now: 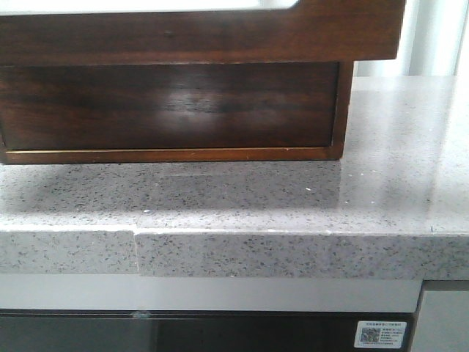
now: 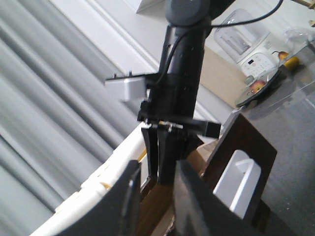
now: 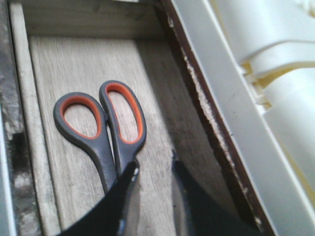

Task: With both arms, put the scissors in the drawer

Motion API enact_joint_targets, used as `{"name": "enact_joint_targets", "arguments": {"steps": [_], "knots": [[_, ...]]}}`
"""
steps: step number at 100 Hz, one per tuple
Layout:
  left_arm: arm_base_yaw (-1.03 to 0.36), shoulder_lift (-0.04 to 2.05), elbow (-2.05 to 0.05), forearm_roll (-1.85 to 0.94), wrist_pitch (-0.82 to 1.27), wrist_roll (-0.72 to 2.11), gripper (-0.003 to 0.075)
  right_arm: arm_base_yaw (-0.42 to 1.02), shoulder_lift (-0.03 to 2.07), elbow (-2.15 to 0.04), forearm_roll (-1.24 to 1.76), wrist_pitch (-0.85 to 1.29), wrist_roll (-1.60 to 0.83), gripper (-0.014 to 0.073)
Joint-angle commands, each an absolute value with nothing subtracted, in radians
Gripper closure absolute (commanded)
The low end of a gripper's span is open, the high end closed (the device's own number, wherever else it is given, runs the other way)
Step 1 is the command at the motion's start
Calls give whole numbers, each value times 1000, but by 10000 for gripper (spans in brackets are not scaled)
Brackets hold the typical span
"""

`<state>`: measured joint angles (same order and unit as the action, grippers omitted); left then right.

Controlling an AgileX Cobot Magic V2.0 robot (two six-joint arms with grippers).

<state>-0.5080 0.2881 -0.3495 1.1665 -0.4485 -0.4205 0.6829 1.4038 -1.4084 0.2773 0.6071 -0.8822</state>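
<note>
The scissors, grey with orange loop inserts, lie flat on the whitish floor of the drawer in the right wrist view. My right gripper hangs open just above that floor. Nothing is between its fingers, and one finger overlaps the scissors' shank. In the front view the drawer's dark brown front juts out over the cabinet; no gripper shows there. My left gripper is open, its fingers apart, facing the right arm, whose fingers reach down into the drawer.
A white plastic rack runs along the drawer's side wall. The cabinet stands on a speckled grey counter with a stepped front edge. Behind it are a white appliance, a plate of fruit and a white holder.
</note>
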Motion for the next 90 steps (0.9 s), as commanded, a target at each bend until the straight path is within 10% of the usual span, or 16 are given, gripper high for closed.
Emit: {"name": "enact_joint_targets", "arguments": {"steps": [1, 90], "knots": [[-517, 272, -379, 1120, -391, -480, 742, 684, 1307, -1433, 286, 563, -852, 654], [-517, -34, -128, 947, -111, -737, 739, 682, 144, -422, 388, 88, -819, 655]]}}
